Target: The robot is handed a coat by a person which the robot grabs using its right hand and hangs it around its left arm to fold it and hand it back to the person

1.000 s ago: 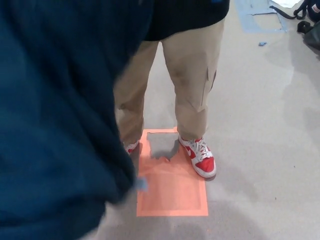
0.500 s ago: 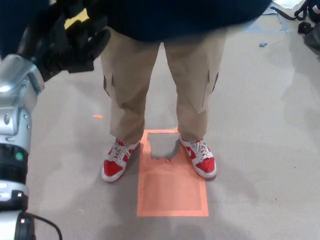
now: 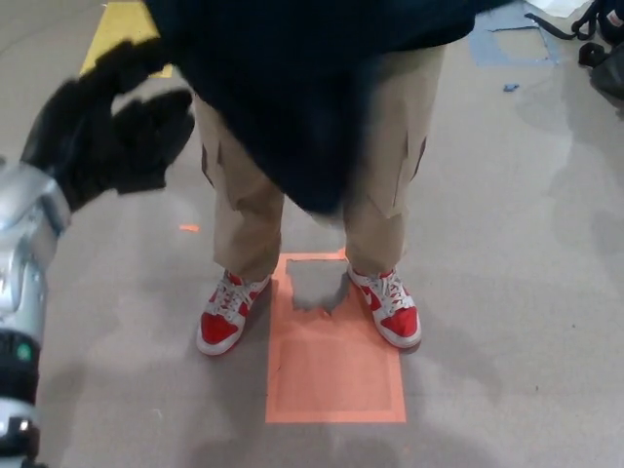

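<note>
**Coat off the arm, left hand bare**

Closest to me, the robot's silver left forearm rises along the left edge, and its left hand sits at the end of it with the black fingers spread apart and nothing in them. A second ago that whole side was buried under dark blue cloth. Half a second ago the cloth had lifted clear and the hand showed higher up, more bunched. Now it has dropped a little and opened out. The right hand is nowhere in sight.

Just beyond the hand, the coat hangs as a dark, blurred mass across the top of the view. It reaches down in front of the person's tan trousers to about thigh level, lower than half a second ago. No part of it touches the robot's hand. I can't see who holds its top edge, but I'd judge it is with the person, so the hand-back looks all but finished.

Below the coat, the red and white trainers stand where they did, straddling the top of the orange square on the floor. The yellow marking farther back has come into view.
</note>
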Motion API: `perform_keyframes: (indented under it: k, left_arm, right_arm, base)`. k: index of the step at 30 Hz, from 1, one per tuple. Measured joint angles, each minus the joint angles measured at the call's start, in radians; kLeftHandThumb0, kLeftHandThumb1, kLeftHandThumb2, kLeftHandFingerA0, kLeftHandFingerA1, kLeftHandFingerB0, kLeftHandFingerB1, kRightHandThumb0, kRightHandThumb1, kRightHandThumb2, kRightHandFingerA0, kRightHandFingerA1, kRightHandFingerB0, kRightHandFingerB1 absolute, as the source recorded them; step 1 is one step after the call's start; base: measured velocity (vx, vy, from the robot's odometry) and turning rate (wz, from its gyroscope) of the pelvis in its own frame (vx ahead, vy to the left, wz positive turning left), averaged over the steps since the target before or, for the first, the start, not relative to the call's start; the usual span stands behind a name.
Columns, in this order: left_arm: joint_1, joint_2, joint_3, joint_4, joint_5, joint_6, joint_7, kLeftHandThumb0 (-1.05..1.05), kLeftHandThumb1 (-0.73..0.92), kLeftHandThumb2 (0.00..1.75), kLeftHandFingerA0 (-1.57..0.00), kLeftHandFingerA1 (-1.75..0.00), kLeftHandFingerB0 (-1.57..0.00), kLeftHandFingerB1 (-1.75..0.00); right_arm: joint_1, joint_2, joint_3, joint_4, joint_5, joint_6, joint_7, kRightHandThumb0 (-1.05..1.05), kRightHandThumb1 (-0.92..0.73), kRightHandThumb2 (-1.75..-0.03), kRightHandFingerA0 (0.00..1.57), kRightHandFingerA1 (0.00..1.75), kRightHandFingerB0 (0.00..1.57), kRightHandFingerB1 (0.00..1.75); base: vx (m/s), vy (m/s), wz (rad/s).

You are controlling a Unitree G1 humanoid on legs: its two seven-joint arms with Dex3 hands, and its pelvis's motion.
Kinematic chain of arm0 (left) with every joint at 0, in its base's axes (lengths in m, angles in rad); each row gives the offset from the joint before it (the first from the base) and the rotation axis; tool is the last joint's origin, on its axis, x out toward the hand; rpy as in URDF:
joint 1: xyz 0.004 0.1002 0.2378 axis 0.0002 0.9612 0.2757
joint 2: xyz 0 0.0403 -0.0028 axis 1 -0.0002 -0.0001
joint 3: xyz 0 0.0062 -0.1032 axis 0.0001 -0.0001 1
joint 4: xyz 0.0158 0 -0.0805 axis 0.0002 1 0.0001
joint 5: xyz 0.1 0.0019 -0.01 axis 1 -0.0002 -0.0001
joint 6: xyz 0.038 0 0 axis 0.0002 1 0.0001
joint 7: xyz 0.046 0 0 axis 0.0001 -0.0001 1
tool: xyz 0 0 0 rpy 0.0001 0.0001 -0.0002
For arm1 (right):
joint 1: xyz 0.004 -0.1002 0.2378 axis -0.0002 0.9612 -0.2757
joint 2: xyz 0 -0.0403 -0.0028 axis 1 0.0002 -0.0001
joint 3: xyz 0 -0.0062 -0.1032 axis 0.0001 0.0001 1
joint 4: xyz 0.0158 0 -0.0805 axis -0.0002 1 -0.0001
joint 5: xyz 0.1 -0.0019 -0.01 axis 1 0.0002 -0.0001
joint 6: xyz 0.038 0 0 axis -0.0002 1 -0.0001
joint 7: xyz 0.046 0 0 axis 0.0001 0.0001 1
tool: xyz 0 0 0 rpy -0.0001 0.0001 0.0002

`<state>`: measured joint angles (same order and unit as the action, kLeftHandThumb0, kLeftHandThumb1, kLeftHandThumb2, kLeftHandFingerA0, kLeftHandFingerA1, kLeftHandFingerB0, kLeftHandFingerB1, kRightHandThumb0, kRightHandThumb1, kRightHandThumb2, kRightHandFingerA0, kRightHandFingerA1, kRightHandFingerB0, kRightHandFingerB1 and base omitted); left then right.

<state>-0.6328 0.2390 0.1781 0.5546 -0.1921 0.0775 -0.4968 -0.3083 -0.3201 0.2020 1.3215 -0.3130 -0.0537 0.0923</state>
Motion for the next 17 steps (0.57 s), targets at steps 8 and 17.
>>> perform_keyframes:
  k: [8, 17]
  left_arm:
    - [0.207, 0.011, 0.041, 0.060, -0.010, -0.070, -0.016, -0.51, 0.76, 0.62, -0.11, -0.32, -0.06, -0.28]
    - [0.347, 0.047, 0.080, 0.338, -0.006, -0.190, -0.017, -0.32, 0.61, 1.09, 0.00, -0.49, 0.00, -0.48]
  right_arm:
    - [-0.010, 0.001, -0.029, -0.007, 0.003, -0.014, -0.033, -0.33, -0.58, -1.09, 0.00, 0.49, 0.00, 0.47]
    - [-0.020, 0.014, -0.088, -0.019, 0.014, -0.021, -0.060, -0.33, -0.57, -1.08, 0.00, 0.49, 0.00, 0.47]
  base:
    - [0.00, 0.000, 0.00]
    - [0.00, 0.000, 0.00]
